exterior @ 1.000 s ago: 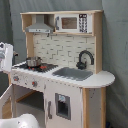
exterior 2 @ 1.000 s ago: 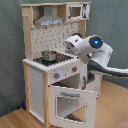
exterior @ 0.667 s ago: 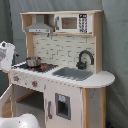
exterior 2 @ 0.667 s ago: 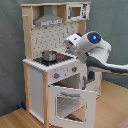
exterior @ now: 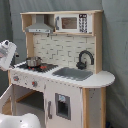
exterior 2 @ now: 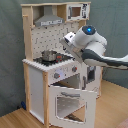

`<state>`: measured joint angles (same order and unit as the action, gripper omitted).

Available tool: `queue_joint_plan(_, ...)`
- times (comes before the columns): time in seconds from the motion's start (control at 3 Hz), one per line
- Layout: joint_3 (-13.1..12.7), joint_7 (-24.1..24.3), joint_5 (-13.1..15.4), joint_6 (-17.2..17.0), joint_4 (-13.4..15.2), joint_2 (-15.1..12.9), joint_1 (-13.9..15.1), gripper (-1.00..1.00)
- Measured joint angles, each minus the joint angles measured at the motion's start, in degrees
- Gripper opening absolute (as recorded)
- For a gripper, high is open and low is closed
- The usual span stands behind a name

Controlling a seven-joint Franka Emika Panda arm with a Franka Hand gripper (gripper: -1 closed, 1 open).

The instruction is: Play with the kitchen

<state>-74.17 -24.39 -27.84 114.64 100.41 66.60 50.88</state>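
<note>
A tall white and light-wood toy kitchen (exterior: 62, 75) fills the centre of both exterior views. A small metal pot (exterior 2: 49, 55) sits on its black hob (exterior: 35, 66). In the second exterior view the windowed oven door (exterior 2: 70, 102) hangs open at lower centre, and the robot arm (exterior 2: 92, 45) reaches in from the right. Whether the gripper (exterior: 6, 54), at the first exterior view's left edge, is wide or narrow cannot be told.

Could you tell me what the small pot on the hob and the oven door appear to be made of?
The small pot looks like shiny metal: it is silvery with bright reflections, though coated plastic is possible. The oven door, hanging open, seems to be white-painted wood or board with a matte finish, framing a clear window, probably plastic.
</note>
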Motion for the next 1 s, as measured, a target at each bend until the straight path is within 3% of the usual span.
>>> queue_joint_plan(1.0,-2.12,0.01,-10.04,-6.24,-8.49,-4.53,9.58,1.0)
